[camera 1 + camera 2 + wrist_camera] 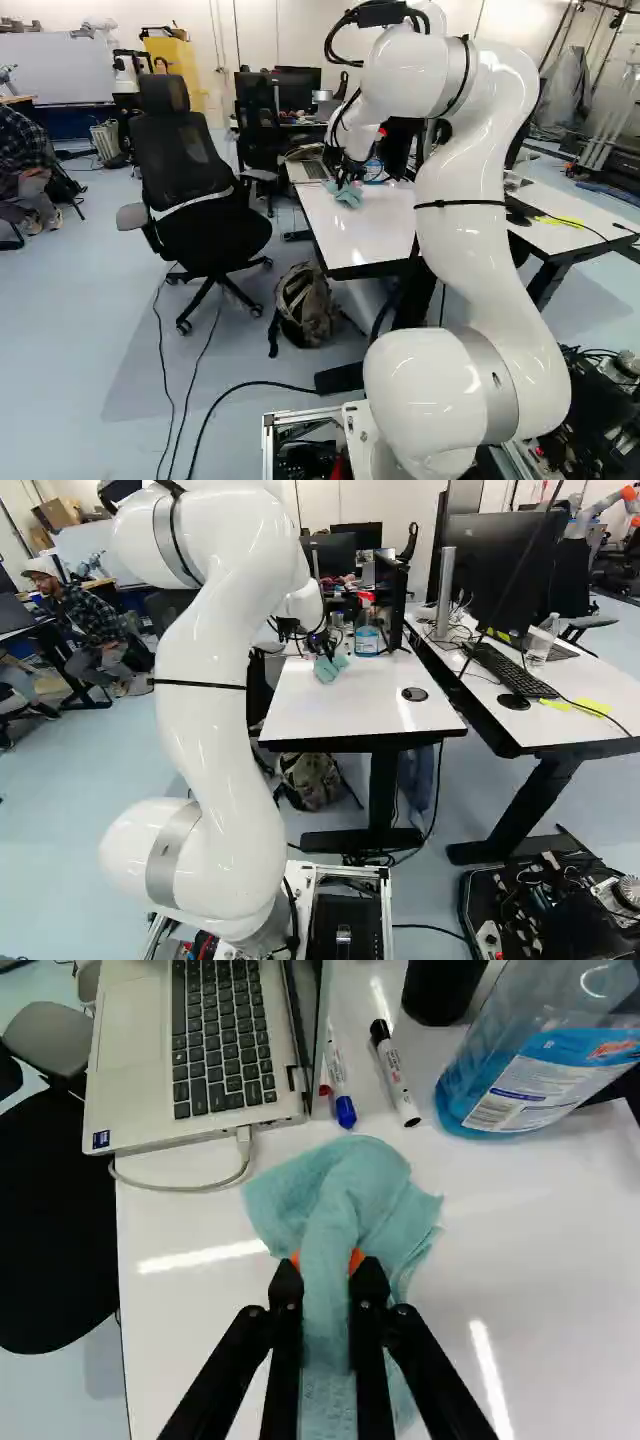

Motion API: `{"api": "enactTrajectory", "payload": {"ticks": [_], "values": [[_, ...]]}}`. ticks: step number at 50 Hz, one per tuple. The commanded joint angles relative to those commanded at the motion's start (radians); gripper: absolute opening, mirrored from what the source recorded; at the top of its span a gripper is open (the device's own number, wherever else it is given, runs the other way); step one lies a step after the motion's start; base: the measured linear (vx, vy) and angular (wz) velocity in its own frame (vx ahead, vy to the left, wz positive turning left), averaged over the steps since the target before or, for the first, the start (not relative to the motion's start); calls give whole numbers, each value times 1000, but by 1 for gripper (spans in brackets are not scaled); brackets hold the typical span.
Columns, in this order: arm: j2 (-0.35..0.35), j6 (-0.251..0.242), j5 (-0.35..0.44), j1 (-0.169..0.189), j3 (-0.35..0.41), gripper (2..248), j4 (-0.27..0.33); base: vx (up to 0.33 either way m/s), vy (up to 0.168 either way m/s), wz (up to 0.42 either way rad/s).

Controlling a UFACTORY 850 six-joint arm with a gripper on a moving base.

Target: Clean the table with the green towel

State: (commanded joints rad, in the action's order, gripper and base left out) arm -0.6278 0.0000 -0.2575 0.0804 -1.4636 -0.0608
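Grasping the green towel (340, 1200), gripper (344, 181) with orange pads (357, 1260) mostly hidden, wrist view cutting off laptop (133, 1070) and bottle (535, 1070).

The white arm (462, 250) rose right of centre in the left base view, arched over, and reached down to upper centre, black gripper (344, 178) pointing downward, fingers clamped.

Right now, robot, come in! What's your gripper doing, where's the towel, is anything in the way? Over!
Gripper shut on green towel. Towel on white table. Close ahead: laptop, markers, blue-liquid bottle.
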Motion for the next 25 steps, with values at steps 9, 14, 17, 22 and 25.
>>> {"api": "enactTrajectory", "payload": {"ticks": [9,14,17,22,25], "values": [[-22,0,0,20,-31,53,0,0,0,0],[-27,0,0,32,-38,53,0,0,0,0],[-29,0,0,40,-40,53,0,0,0,0],[-29,0,0,53,-40,53,0,0,0,0],[-26,0,0,61,-36,53,0,0,0,0]]}}
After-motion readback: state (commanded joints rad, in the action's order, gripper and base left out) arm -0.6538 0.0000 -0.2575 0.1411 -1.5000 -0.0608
